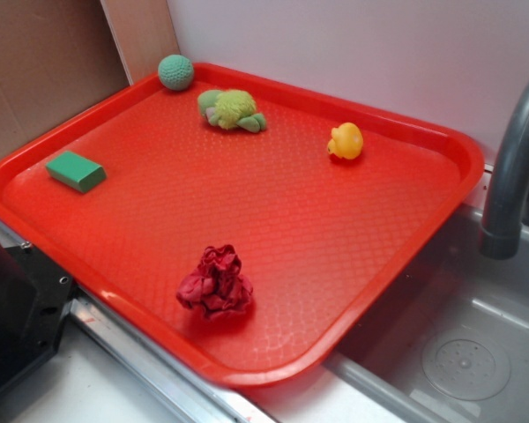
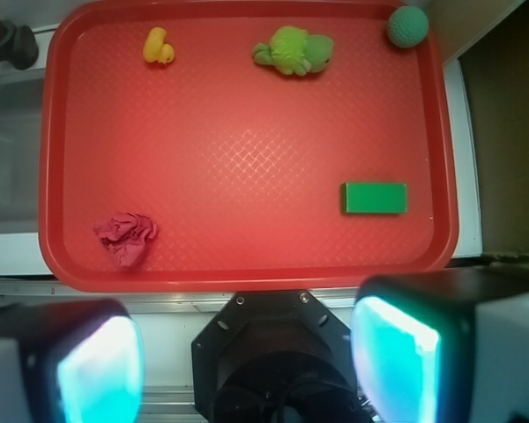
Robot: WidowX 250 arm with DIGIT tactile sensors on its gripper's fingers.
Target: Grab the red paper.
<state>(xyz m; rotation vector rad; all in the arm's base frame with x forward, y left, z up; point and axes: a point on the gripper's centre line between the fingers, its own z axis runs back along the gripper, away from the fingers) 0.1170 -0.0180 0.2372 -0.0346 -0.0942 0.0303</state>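
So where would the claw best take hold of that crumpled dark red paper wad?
Probably straight from above, closing across the middle of the red paper. It is a loose, lumpy ball with folds all over and no handle or flat edge, so the bulging centre gives most to squeeze. It sits alone near the tray's front rim, and the gripper is open, well short of it.

The red paper (image 1: 216, 283) is matt, wrinkly and full of creases, darker than the glossy plastic tray (image 1: 353, 256) with its embossed diamond texture. The ball (image 1: 175, 72) looks knitted and the green toy (image 1: 232, 109) fuzzy like cloth, while the yellow duck (image 1: 346, 141) has a smooth rubbery sheen. The sink (image 1: 463, 339) beside them is smooth grey plastic.
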